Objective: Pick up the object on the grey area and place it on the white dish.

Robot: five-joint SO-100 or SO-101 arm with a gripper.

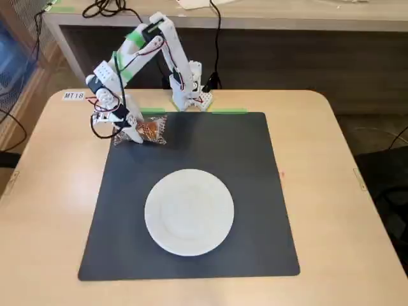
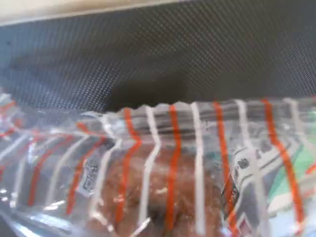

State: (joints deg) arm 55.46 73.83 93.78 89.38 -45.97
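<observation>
At the far left corner of the grey area (image 1: 191,191), at about eleven o'clock from the white dish (image 1: 189,211) in the fixed view, the gripper (image 1: 131,131) sits low against the object (image 1: 148,130). How wide the fingers are open I cannot tell, because the white arm (image 1: 143,54) and the packet itself cover them from this angle; the gripper is touching the packet or almost touching it, but a firm grasp is not visible. The object lies just inside the mat's edge, well apart from the dish. It is a small rectangular packet of clear, shiny, wrinkled plastic, and in the wrist view (image 2: 163,173) it fills the lower half of the picture: a zigzag crimped top edge, red and white stripes, and a rough orange-brown biscuit behind the film. The mat behind it (image 2: 163,54) is dark with a fine woven, dotted texture. The dish is plain, round, shallow, smooth and white, lying near the middle of the mat, toward the near side. Under the mat is a light wooden table (image 1: 338,178) with rounded corners.
</observation>
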